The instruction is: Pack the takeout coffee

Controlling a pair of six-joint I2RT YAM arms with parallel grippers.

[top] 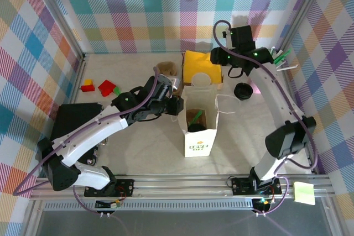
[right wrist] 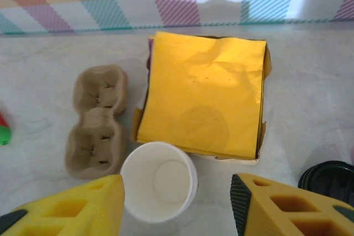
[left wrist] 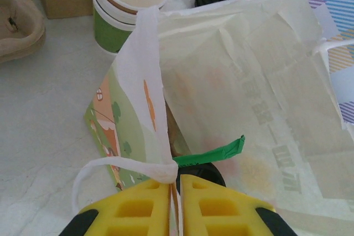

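Right gripper (right wrist: pixel 177 200), closest to the lens, has its yellow fingers wide apart w/ nothing between them, moving fast high up by the box of yellow napkins. Stay clear of the pulp tray (right wrist: pixel 97 122) on one side and the box of yellow napkins (right wrist: pixel 202 100) just beside it. Left gripper (left wrist: pixel 178 200) is clamped on the paper bag (left wrist: pixel 249 98) at its handle, prob. holding the mouth open; don't let go. Cup: upright on the table near the bag, white rim, green lower wall, empty inside. Poss. several nested, hard to tell.
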